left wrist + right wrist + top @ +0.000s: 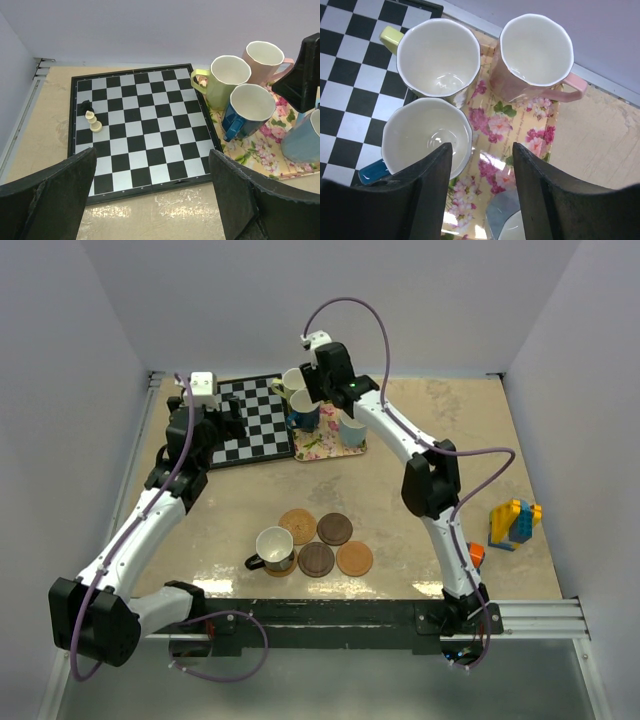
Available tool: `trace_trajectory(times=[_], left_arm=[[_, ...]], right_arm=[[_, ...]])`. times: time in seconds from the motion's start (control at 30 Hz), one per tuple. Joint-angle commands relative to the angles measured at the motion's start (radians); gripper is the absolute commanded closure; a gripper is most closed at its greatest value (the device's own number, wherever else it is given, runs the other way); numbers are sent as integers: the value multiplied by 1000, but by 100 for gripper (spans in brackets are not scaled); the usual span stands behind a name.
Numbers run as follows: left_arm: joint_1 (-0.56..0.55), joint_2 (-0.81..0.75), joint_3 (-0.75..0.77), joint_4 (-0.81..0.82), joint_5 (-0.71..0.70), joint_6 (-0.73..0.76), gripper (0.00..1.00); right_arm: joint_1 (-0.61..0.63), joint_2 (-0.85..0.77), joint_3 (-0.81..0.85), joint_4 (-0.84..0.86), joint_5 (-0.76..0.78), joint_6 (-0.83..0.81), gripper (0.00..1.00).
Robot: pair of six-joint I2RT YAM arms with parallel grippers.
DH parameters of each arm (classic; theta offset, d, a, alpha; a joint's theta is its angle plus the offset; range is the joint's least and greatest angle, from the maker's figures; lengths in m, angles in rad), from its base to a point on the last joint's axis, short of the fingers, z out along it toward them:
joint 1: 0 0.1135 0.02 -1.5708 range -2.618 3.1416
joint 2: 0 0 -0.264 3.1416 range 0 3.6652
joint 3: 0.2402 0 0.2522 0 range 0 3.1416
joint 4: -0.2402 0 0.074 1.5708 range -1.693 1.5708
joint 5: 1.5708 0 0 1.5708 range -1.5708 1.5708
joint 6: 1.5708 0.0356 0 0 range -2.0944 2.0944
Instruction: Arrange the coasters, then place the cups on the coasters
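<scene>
Tabletop (250, 502) is beige, walls (200, 300) white; left fingers (50, 200) gape, right fingers (420, 200) open astride dark blue cup (417, 135).

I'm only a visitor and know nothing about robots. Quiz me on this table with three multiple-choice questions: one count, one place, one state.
1. How many cups stand on the floral tray? A two; B four; C five.
2. Where does the black cup stand? A on the floral tray; B on the bare table; C on a coaster.
3. How is the left gripper? A wide open and empty; B shut on a cup; C shut on a coaster.

Answers:
1 B: the yellow-green cup, pink cup, dark blue cup and light blue cup are there.
2 C: an orange-brown coaster peeks out beneath it.
3 A: its fingers stand far apart above the chessboard.
</scene>
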Motion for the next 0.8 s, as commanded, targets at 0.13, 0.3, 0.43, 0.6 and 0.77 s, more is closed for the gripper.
trace_trajectory(times=[0.13,0.3,0.43,0.6,0.77], left_arm=[[0,9,6,37,15,3,2],[0,9,6,37,17,1,2],[0,7,4,37,18,-2,2],[0,7,6,38,18,0,2],[0,7,4,38,15,0,2]], right_arm=[[-9,52,88,-9,-92,-95,46],[-9,95,121,1,-94,-112,46],[-9,141,141,4,-69,-129,49],[-9,162,140,13,-48,-146,51],[-9,150,121,40,-49,-134,64]])
